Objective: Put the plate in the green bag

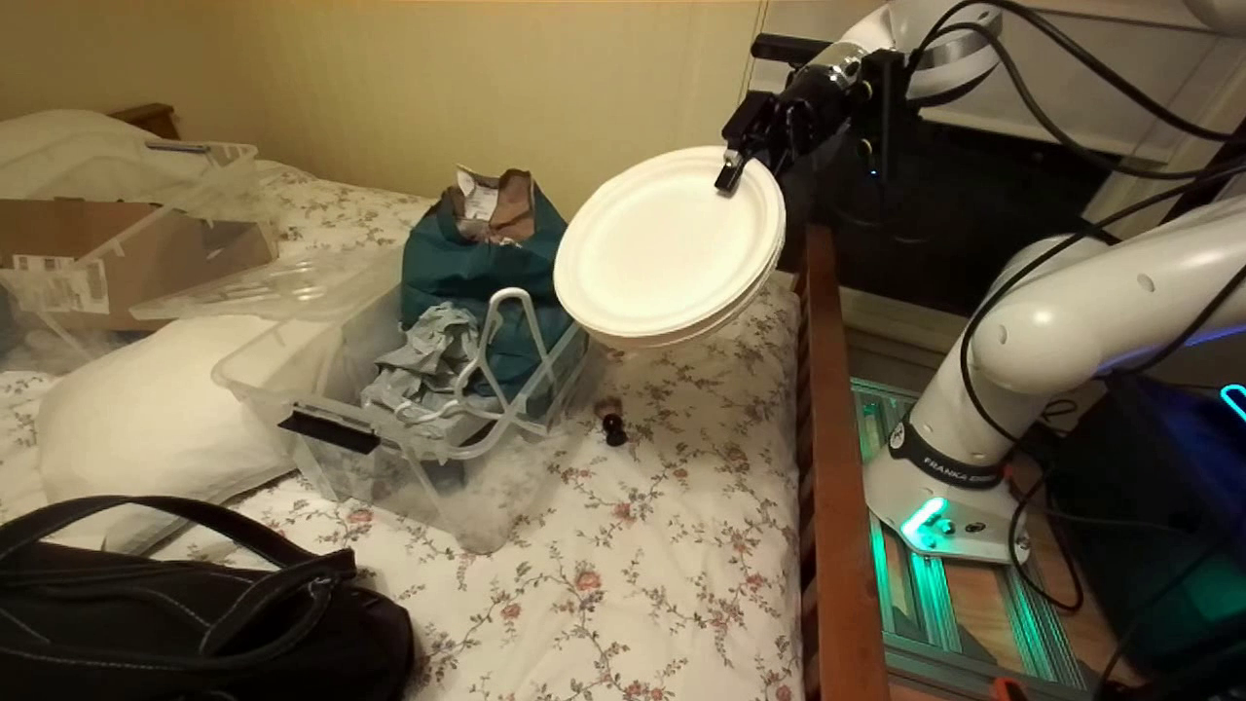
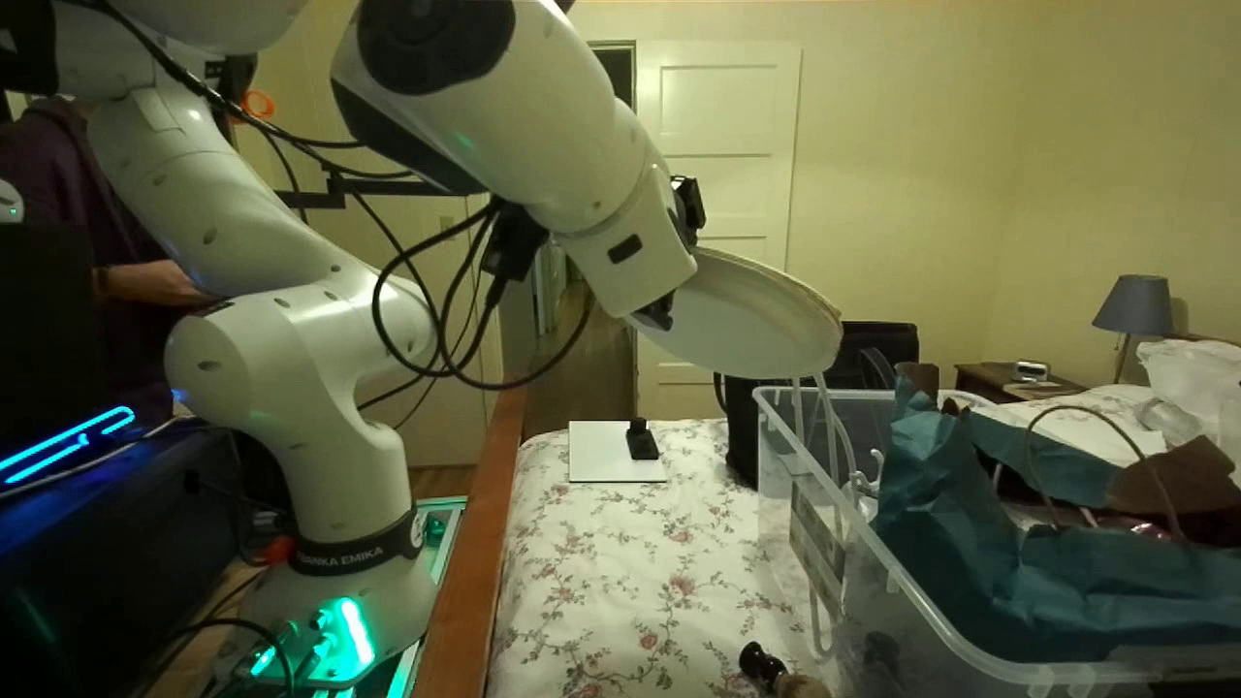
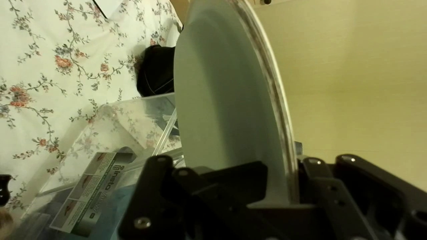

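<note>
The plate (image 1: 672, 243) is white, round and shallow, and its layered edge looks like a stack of several plates. It is held tilted in the air, and it also shows in an exterior view (image 2: 756, 315) and in the wrist view (image 3: 227, 100). My gripper (image 1: 730, 175) is shut on its rim; in the wrist view the jaws (image 3: 283, 183) sit on both sides of the edge. The green bag (image 1: 458, 268) stands in a clear bin beside the plate, brown paper at its top. In an exterior view its open top (image 2: 1096, 582) shows handles and contents.
The clear bin (image 2: 940, 601) holds white hangers (image 1: 506, 389) and grey crumpled paper. A shaving brush (image 1: 612, 425) lies beside it. A black bag (image 1: 204, 623), a white pillow (image 1: 165, 419) and a cardboard box (image 1: 165, 263) are on the bed. A wooden rail (image 1: 839, 467) edges the bed.
</note>
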`<state>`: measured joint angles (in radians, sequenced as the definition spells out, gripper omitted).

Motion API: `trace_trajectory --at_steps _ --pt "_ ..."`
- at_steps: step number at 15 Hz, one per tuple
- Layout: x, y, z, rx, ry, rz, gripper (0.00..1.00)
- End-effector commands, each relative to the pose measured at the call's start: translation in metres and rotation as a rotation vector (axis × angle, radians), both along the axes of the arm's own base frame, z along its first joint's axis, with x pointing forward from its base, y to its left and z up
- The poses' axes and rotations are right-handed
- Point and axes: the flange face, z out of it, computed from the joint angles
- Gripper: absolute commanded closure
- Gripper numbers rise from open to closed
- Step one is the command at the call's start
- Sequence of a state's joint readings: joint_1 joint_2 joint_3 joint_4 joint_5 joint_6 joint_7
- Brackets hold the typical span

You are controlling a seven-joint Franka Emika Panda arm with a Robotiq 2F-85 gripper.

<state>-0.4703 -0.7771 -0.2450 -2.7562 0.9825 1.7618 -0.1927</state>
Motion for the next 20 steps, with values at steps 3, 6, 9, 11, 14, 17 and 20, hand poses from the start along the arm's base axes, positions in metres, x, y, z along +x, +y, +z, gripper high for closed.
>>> trace_trajectory --at_steps 3,6,9,11,14,17,20 --pt "0.011 -0.015 0.001 0.022 -0.062 -0.089 1.0" --pt "0.04 -0.023 0.011 0.044 -0.183 -0.22 1.0" --pt "0.07 -0.027 0.02 0.068 -0.295 -0.324 1.0" --pt "0.087 -0.037 0.02 0.017 -0.37 -0.395 1.0" --pt "0.103 -0.055 0.01 -0.075 -0.445 -0.487 1.0" --pt "0.115 -0.062 -0.004 -0.161 -0.49 -0.529 1.0" --pt "0.127 -0.055 -0.017 -0.26 -0.524 -0.545 1.0"
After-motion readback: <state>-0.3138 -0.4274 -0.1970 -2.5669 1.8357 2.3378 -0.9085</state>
